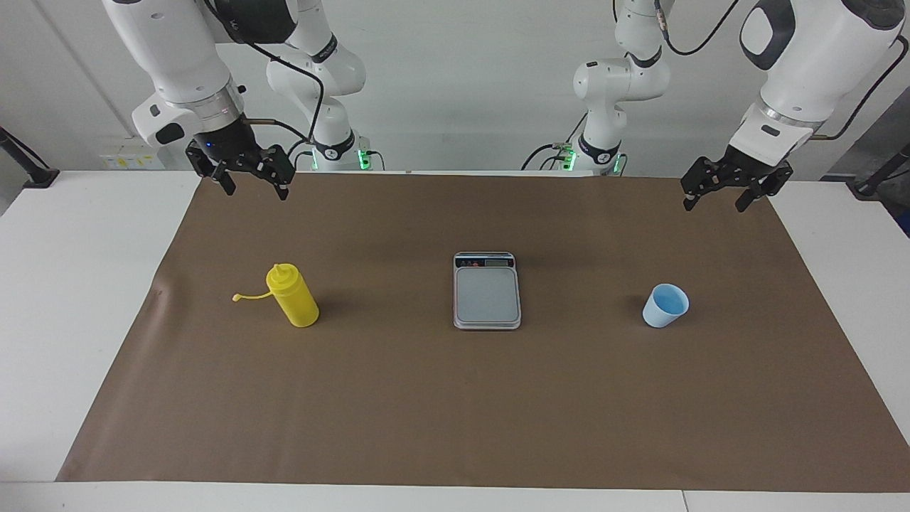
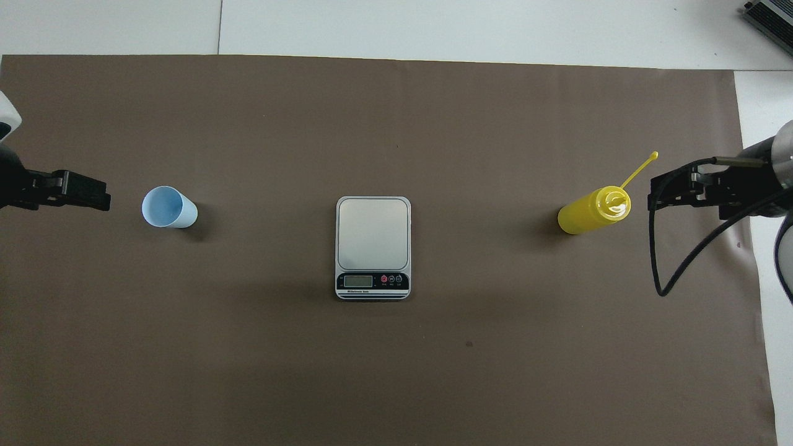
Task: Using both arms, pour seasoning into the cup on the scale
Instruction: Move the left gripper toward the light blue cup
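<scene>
— Where do the grippers hang?
— The right gripper [image 1: 252,179] is at the upper left of the facing view, the left gripper [image 1: 726,193] at its upper right; both are raised, fingers spread, holding nothing.
— And the things?
— The scale [image 1: 487,290] lies mid-frame on the brown mat [image 1: 455,398]. The yellow seasoning bottle [image 1: 291,295] stands at left, the blue cup [image 1: 665,305] at right, both well apart from the scale.

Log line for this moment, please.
left gripper open, waiting | right gripper open, waiting | cup off scale | bottle untouched
</scene>
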Robot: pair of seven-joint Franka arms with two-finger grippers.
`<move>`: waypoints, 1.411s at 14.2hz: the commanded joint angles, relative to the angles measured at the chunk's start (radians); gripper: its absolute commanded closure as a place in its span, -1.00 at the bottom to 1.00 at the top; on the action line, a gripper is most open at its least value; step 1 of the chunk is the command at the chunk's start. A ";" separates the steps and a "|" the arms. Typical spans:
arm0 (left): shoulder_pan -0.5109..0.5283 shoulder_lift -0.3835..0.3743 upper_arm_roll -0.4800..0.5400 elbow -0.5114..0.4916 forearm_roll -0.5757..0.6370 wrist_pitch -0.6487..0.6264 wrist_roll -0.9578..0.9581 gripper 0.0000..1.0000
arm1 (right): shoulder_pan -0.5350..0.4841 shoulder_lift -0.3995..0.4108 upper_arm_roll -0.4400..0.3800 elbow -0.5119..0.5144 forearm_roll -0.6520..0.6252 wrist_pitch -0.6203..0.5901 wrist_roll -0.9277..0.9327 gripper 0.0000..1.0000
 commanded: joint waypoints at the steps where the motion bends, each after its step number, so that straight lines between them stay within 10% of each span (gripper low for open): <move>1: 0.007 -0.029 -0.002 -0.039 0.012 0.027 0.007 -1.00 | -0.020 -0.015 0.012 -0.021 0.019 0.014 -0.018 -1.00; 14: 0.019 -0.019 -0.002 -0.039 0.012 0.084 -0.015 -1.00 | -0.020 -0.015 0.012 -0.021 0.019 0.014 -0.018 -1.00; 20: 0.071 0.103 -0.002 -0.045 0.016 0.174 -0.018 -1.00 | -0.020 -0.015 0.012 -0.021 0.019 0.014 -0.018 -1.00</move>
